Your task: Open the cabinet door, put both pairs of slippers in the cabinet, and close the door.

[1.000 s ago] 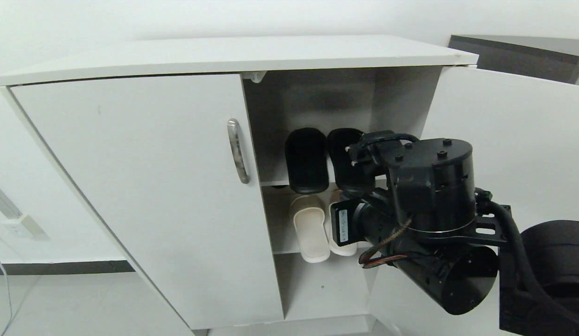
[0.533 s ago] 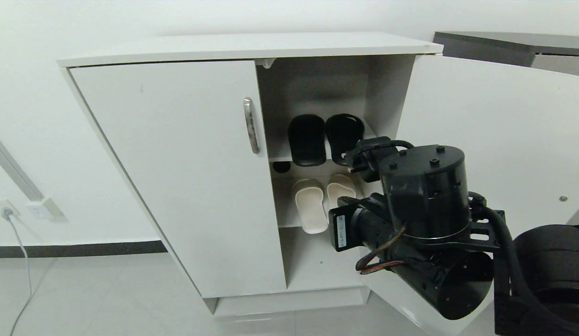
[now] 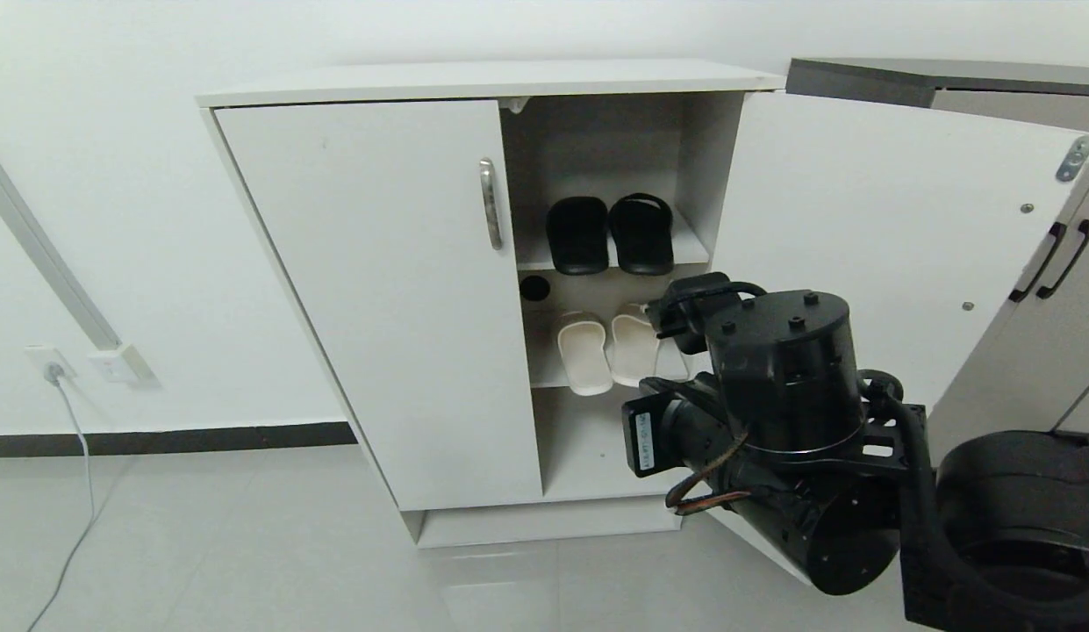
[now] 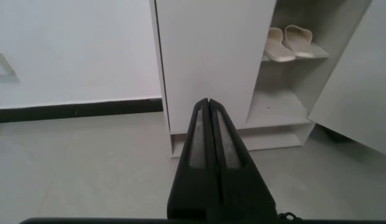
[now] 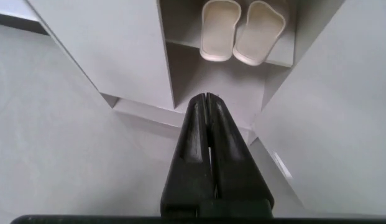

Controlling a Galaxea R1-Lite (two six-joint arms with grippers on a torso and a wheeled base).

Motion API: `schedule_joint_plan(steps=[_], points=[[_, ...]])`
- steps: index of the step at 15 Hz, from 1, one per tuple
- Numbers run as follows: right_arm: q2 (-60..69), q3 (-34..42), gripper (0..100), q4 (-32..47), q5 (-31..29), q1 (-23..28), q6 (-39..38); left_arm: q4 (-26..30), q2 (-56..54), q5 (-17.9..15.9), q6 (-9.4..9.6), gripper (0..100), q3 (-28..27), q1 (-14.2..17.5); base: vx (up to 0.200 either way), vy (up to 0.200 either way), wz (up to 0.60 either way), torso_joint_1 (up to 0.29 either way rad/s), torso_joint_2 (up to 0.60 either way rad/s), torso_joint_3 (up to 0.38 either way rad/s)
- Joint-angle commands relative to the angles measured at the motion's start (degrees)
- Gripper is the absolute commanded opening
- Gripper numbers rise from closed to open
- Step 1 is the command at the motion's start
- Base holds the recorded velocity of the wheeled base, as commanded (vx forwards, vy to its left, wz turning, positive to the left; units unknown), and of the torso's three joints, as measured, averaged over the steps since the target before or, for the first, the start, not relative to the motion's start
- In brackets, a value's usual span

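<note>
The white cabinet has its left door shut and its right door swung wide open. A pair of black slippers lies on the upper shelf. A pair of white slippers lies on the middle shelf, also seen as white slippers and white slippers. My right gripper is shut on nothing, low before the open compartment and above the floor. My left gripper is shut and empty, out in front of the closed left door.
A metal handle runs down the closed door's edge. A grey cabinet stands right behind the open door. A wall socket with a hanging cable is at the far left. Bare tiled floor lies before the cabinet.
The whole head picture has shifted: the camera has drawn back, so the cabinet looks smaller and farther off. Both pairs of slippers stay on their shelves and the door stays open.
</note>
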State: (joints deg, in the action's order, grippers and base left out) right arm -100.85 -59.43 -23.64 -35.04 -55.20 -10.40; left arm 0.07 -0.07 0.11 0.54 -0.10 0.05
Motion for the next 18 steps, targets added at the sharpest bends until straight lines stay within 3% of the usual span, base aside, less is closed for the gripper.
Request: schedule_joint_plan(steps=[1, 18], points=[[-0.5, 0.3, 0, 0.0, 0.0, 1.1, 0.1, 0.0, 0.1, 0.0, -0.01, 0, 0.0, 0.0, 0.000, 0.000, 0.00, 0.000, 0.00, 0.000], [-1.5, 0.6, 0, -1.6, 0.0, 1.6, 0.6, 0.0, 0.1, 0.0, -0.01, 0, 0.0, 0.0, 0.000, 0.000, 0.00, 0.001, -0.02, -0.019]])
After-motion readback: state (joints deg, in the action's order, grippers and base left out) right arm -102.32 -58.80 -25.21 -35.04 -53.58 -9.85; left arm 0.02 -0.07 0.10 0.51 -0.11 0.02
